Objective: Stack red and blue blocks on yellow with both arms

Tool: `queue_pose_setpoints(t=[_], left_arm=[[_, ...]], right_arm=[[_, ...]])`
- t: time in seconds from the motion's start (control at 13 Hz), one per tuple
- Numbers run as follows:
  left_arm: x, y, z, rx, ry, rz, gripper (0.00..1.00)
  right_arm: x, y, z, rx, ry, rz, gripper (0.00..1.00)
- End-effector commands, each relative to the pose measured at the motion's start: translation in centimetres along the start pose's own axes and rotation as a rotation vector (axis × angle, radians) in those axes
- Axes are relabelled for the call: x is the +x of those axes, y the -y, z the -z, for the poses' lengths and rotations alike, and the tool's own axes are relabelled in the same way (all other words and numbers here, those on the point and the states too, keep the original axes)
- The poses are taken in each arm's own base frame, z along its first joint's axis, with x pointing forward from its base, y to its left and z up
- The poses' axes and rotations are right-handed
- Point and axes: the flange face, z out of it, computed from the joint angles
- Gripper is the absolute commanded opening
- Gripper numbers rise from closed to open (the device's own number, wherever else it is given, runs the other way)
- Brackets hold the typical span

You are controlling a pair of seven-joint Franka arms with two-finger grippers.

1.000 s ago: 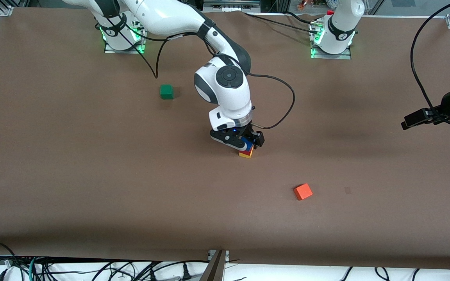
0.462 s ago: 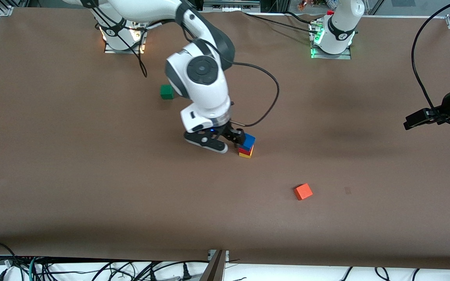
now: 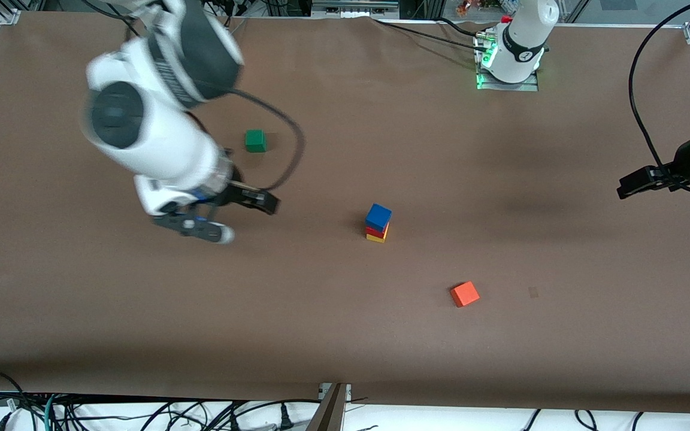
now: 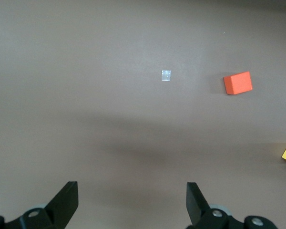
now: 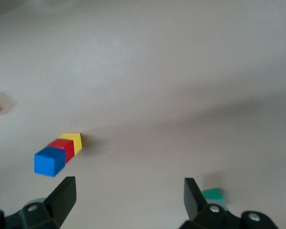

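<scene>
Your right gripper, jaws wide and empty, has pulled away from the stack toward the right arm's end. The bright blue cube now stands free on the deep red cube, on the yellow cube; the stacking looks complete. The left gripper waits open, empty, over bare table. You have no containers here.

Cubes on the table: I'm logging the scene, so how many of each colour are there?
Blue cube, top of the stack: 1
Red cube, middle: 1
Yellow cube, bottom: 1
Green cube: 1
Orange cube: 1
Total: 5 cubes
</scene>
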Motion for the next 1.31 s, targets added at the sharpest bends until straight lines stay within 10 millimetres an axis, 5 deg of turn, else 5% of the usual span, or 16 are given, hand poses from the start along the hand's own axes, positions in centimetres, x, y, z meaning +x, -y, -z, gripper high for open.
queue_pose_setpoints(t=[0.0, 0.23, 0.31, 0.62, 0.85, 1.23], left_arm=[[0.5, 0.0, 0.4, 0.023, -0.016, -0.017, 1.00], [1.0, -0.1, 1.2, 0.024, -0.032, -0.017, 1.00], [1.0, -0.2, 1.2, 0.024, -0.032, -0.018, 1.00], [1.0, -0.1, 1.2, 0.024, -0.032, -0.017, 1.00], [1.0, -0.1, 1.2, 0.024, -0.032, -0.017, 1.00], [1.0, -0.1, 1.2, 0.023, -0.031, -0.017, 1.00]], right_arm=[[-3.5, -5.7, 3.1, 0.013, 0.045, 0.032, 1.00], [-5.5, -12.0, 6.2, 0.010, 0.040, 0.073, 1.00], [-5.3, -14.9, 7.3, 0.003, 0.027, 0.085, 1.00], [-4.9, -21.6, 9.1, -0.063, -0.010, 0.247, 1.00], [-3.7, -23.6, 9.6, -0.125, -0.035, 0.344, 1.00], [-3.3, -22.5, 9.5, -0.119, -0.037, 0.332, 1.00]])
